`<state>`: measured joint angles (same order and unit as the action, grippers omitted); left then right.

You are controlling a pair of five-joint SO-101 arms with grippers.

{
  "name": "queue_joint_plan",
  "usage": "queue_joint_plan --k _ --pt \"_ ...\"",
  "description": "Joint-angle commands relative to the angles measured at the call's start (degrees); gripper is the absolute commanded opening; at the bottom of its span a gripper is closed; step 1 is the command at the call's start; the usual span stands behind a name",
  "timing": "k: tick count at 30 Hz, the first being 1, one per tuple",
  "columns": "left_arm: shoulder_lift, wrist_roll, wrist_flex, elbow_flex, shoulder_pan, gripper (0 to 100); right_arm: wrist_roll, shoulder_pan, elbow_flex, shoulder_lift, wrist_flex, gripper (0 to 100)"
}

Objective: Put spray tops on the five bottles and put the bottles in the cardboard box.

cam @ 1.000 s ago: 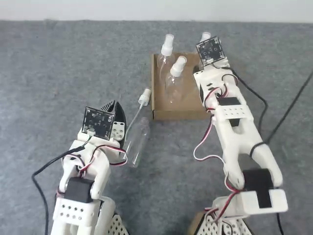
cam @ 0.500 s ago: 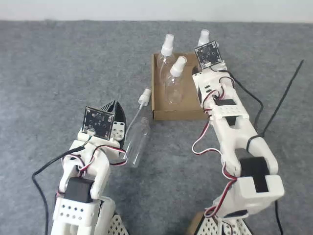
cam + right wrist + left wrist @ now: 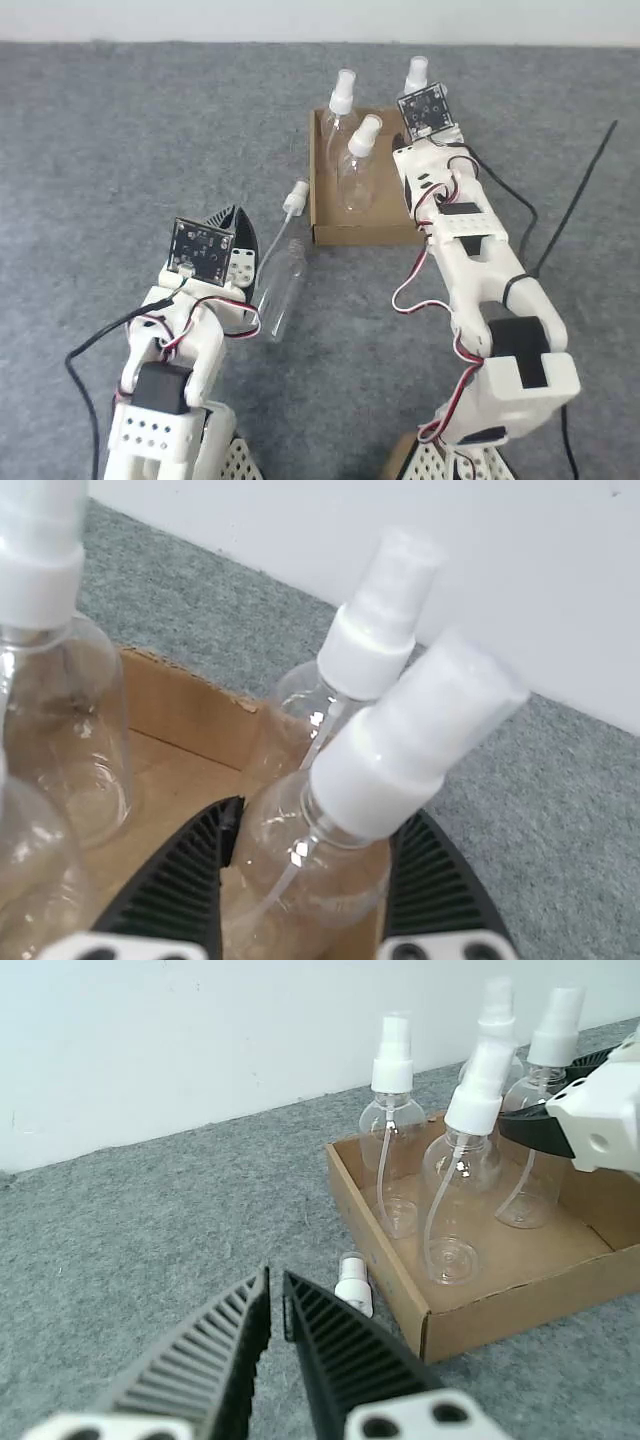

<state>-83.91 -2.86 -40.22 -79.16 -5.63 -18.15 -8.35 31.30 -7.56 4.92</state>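
Lying just right of the nearly closed, empty left end effector (image 3: pixel 277 1285), the fifth bottle (image 3: pixel 280 285) pointed its neck toward the cardboard box (image 3: pixel 365 235); the right end effector (image 3: pixel 310 880) clamped a capped bottle (image 3: pixel 330 810) there.

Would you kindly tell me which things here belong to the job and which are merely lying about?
Job: cardboard box; capped bottles standing inside; gripped bottle; lying bottle; loose spray top.
Lying about: black cable; grey carpet.
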Motion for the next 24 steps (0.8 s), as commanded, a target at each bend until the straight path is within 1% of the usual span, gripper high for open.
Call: queue_joint_plan --k 1,24 --pt "-0.79 -0.44 1.58 0.31 0.26 1 -0.44 0.31 -3.96 0.57 1.27 0.6" --pt "-0.79 -0.44 1.58 0.31 0.26 1 -0.79 0.31 -3.78 0.48 2.86 0.7"
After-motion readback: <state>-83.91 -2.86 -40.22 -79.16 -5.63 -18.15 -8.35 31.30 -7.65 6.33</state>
